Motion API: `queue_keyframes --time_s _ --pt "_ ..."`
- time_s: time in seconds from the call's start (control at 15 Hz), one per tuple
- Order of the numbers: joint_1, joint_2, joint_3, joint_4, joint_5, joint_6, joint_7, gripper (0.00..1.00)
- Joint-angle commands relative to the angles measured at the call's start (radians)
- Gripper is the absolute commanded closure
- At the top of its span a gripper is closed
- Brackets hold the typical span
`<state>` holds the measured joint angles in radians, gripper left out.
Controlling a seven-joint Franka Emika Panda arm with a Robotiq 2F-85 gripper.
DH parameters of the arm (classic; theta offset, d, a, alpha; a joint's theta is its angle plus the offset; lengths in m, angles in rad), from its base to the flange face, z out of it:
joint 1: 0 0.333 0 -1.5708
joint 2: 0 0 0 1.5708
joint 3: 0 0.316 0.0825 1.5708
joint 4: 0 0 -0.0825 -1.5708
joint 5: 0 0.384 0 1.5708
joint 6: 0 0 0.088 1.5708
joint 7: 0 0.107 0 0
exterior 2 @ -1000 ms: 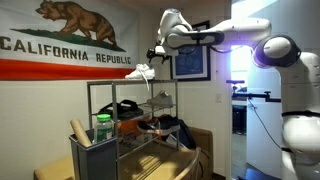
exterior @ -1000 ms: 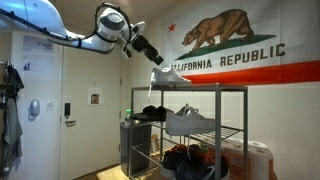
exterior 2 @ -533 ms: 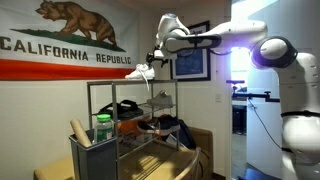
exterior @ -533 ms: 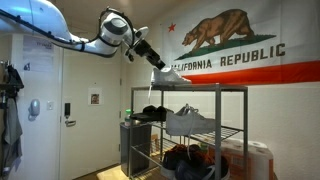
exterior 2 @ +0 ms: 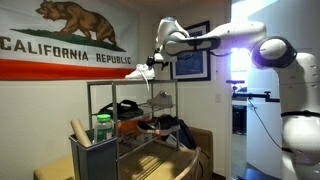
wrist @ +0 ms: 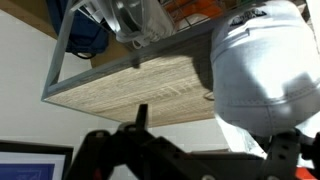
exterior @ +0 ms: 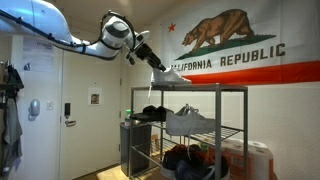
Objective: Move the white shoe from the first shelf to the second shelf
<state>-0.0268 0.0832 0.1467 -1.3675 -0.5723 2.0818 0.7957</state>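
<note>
One white shoe by open gripper on first shelf; one grey sneaker below. Slightly lower at wrist than before.

white shoe: cut off by the wrist view's top and right edges
gripper: dark, blurred, cropped by the wrist view's bottom edge
jaws: too small in both exterior views to tell whether they grip the white shoe
dark shoes: lowest tier, too dim to tell apart
</note>
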Motion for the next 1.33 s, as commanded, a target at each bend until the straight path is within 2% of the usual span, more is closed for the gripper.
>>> queue_keyframes --time_s 0.0,0.13,0.53,0.67,0.8,1.27 --pt "-0.001 -0.023 -0.004 -0.035 -0.011 -0.009 0.031 0.34" --pt "0.000 -0.023 -0.003 -0.031 -0.009 -0.011 0.029 0.51" --pt "0.010 -0.020 0.000 -0.015 0.005 -0.029 0.019 0.92" --pt "0.011 -0.021 0.001 -0.013 0.011 -0.034 0.017 0.96" --pt "0.009 -0.029 0.001 -0.016 0.019 -0.041 0.012 0.93" --pt "0.004 -0.109 -0.003 -0.043 0.046 -0.093 0.008 0.93"
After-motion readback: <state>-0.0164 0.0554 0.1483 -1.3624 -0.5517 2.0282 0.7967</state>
